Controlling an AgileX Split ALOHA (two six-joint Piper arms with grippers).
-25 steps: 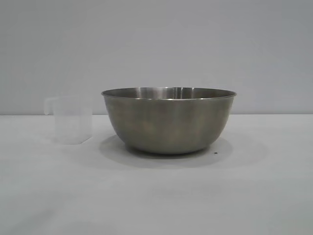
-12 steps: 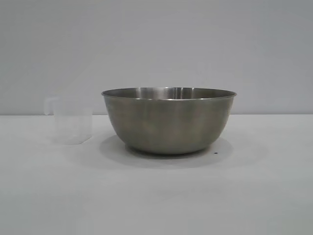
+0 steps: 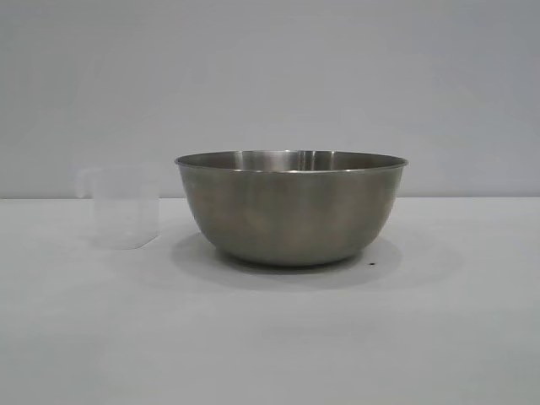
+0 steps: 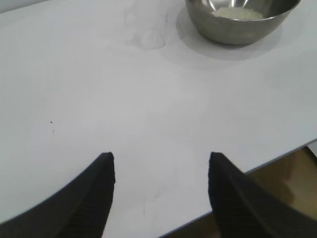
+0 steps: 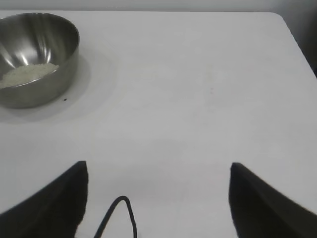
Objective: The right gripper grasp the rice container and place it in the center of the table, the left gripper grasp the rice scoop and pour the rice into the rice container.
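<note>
Left gripper: the black left gripper [image 4: 161,166] with two pointed fingers [image 4: 101,181] holds them spread wide with nothing between, over bare tabletop near the table's edge, well apart from the bowl and cup.
Right gripper: the black right gripper [image 5: 158,171] also has its fingers [image 5: 247,193] spread apart and empty, a looped cable [image 5: 119,213] between them, well clear of the bowl.
Rice scoop: the small translucent whitish plastic measuring cup [image 3: 125,207] stands upright on the table, handle turned away from the bowl, near the bowl's side but apart.
Rice container: the large round brushed stainless-steel mixing bowl [image 3: 291,211] sits upright around the table's middle.
Rice: a small heap of off-white grains [image 5: 27,74] lies in the bowl's bottom.
Table: wide plain white flat tabletop [image 3: 270,337]; a tiny dark speck [image 3: 372,264] lies just beside the bowl.
</note>
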